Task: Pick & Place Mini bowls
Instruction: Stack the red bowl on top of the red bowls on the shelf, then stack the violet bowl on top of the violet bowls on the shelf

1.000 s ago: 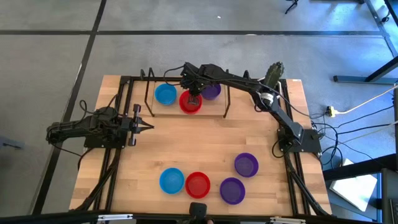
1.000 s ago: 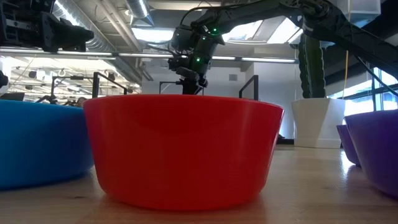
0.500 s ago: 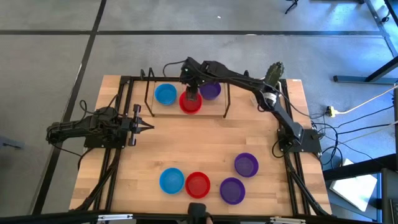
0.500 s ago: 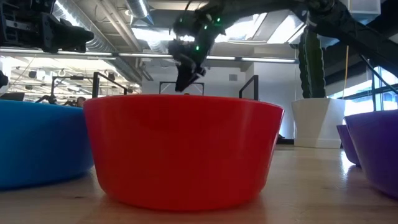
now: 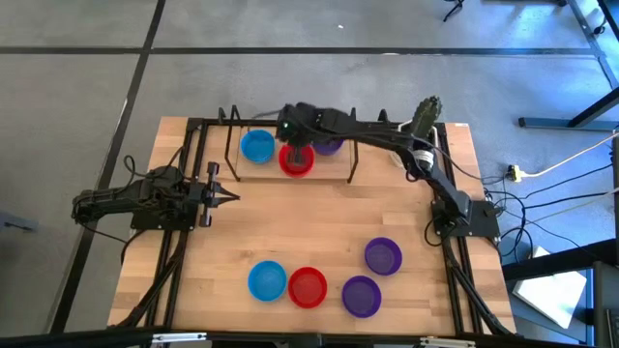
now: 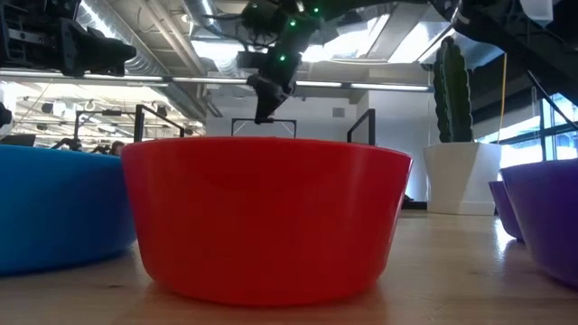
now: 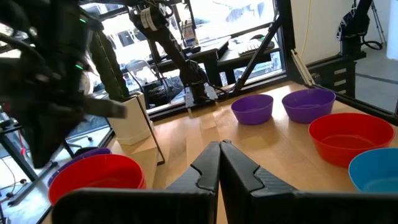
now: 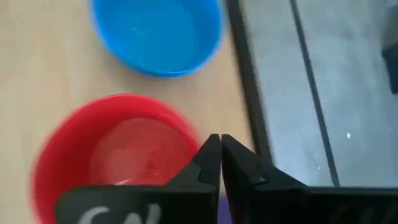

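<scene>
Three mini bowls stand in a row at the table's far side: blue (image 5: 256, 146), red (image 5: 296, 160) and purple (image 5: 330, 146), the purple one partly under my right arm. Several more rest near the front edge: blue (image 5: 267, 280), red (image 5: 308, 287) and two purple (image 5: 361, 296) (image 5: 383, 256). My right gripper (image 5: 294, 143) (image 8: 216, 146) hangs shut above the far red bowl (image 8: 118, 155), over its far rim, with nothing between its fingers. My left gripper (image 5: 230, 196) (image 7: 219, 144) waits shut at the table's left, pointing level.
A thin black frame (image 5: 351, 162) stands over the far row of bowls. A white pot with a green cactus (image 5: 426, 116) (image 6: 461, 176) sits at the far right corner. Bare wood lies across the table's middle (image 5: 309, 222).
My right gripper has risen from just above the far red bowl and drifted a little toward the far left, tipping less steeply. The red bowl stays in its place on the table.
</scene>
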Robot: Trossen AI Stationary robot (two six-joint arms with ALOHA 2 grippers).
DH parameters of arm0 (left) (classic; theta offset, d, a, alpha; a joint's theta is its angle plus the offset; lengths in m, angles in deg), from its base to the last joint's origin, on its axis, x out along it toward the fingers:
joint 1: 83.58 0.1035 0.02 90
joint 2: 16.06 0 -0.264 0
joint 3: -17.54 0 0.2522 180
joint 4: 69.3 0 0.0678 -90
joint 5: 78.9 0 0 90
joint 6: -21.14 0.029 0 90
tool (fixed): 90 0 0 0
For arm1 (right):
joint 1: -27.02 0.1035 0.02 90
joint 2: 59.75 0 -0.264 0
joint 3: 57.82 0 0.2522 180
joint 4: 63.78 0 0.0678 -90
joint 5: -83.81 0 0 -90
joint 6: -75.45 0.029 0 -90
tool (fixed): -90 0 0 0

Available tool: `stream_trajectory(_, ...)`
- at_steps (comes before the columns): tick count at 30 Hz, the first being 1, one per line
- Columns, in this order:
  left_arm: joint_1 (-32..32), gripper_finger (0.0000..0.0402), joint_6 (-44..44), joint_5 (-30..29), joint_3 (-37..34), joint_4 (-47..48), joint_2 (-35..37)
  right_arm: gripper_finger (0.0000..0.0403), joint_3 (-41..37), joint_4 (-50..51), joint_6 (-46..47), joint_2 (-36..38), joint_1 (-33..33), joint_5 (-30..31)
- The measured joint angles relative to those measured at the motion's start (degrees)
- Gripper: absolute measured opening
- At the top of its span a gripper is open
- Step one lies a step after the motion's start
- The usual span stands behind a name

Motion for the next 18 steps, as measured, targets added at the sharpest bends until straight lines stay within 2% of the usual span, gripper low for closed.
stream_trajectory(5,0.02,0.0003,-0.32,0.0,-0.01,0.03,0.0,0.0005,-5.97,-3.45,-2.26,0.0,0.82,3.37)
stream_trajectory(9,0.0,0.0003,-0.52,0.0,0.0,0.14,0.0,0.0004,-10.27,-6.51,-2.81,-0.08,0.05,3.73)
stream_trajectory(15,0.0,0.0003,0.29,-0.01,-0.01,0.23,0.0,0.0004,-10.12,-8.7,-4.48,0.24,-0.32,3.8)
stream_trajectory(18,0.0,0.0003,0.44,-0.02,-0.02,0.39,0.0,0.0003,-7.24,-8.1,-4.74,1.03,0.96,3.66)
